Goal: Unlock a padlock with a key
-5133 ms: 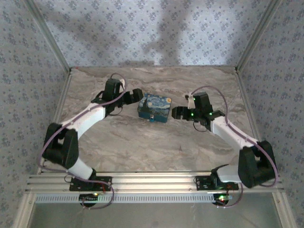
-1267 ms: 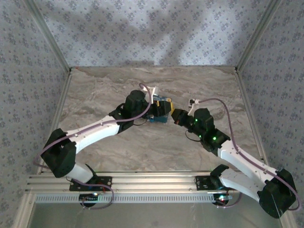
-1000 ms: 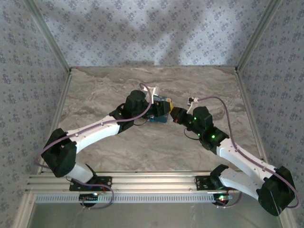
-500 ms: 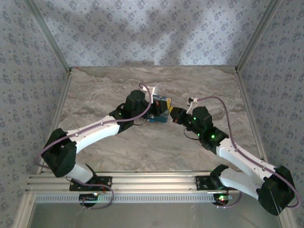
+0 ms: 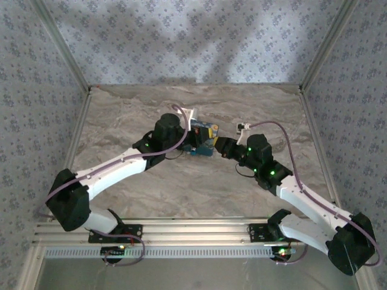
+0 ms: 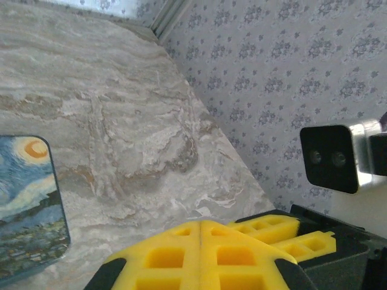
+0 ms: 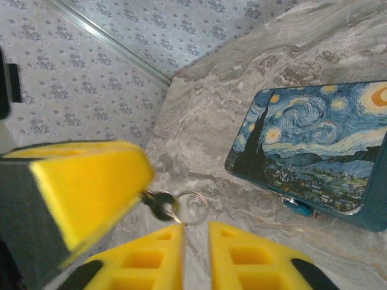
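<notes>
Marble tabletop, key (image 7: 158, 204) pinched in left tool (image 6: 199, 231), just beyond right tool (image 7: 195, 241).

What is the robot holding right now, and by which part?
The left gripper pinches the key by the end away from its ring, which hangs free. The right gripper is open, holding nothing.

The bench (image 5: 199, 187) looks like smooth polished stone, grey-veined with a soft sheen. The box (image 7: 314, 148) has a glossy painted lid. The key (image 7: 157, 204) is dull dark metal on a thin bright wire ring (image 7: 192, 208). The right gripper (image 7: 196, 229) has matt yellow pads (image 7: 151, 260) moulded with square recesses. At 6 o'clock in the top view the rails (image 5: 199, 232) are brushed aluminium; the walls (image 5: 181, 42) look like matt printed paper.
</notes>
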Robot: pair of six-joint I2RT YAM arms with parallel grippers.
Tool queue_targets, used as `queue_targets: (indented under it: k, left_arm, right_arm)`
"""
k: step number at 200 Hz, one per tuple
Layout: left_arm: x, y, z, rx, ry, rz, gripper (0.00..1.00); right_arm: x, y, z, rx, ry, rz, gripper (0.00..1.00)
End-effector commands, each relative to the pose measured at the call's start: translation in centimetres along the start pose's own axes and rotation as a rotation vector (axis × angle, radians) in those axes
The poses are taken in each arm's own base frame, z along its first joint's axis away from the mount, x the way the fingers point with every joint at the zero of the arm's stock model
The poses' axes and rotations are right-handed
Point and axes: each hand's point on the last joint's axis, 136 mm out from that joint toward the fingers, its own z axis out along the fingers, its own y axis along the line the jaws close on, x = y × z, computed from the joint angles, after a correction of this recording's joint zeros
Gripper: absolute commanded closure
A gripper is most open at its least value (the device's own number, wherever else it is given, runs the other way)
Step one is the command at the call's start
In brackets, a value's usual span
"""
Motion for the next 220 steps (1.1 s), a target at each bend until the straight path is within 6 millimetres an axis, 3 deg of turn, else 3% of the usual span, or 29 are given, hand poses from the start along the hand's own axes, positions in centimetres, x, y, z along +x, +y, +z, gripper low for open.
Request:
queue_targets:
  k: [1, 59, 99, 220]
  left_arm:
    - [-1.9, -1.1, -2.2, 0.036, -0.014, 0.092, 1.00]
    - [-2.7, -3.5, -5.3, 0.115, 0.071, 0.246, 1.00]
    - [-2.6, -5.0, -6.4, 0.172, 0.095, 0.319, 1.00]
    - [-2.5, -5.7, -6.6, 0.210, 0.097, 0.329, 1.00]
  right_arm:
    - [-0.4, 2.2, -0.8, -0.104, 0.050, -0.101, 0.73]
    - [-2.5, 6.5, -2.8, -0.382, 0.096, -0.254, 0.56]
    - [-2.5, 9.3, -3.2, -0.512, 0.145, -0.318, 0.49]
    - [-1.2, 10.2, -1.3, -0.538, 0.199, -0.331, 0.52]
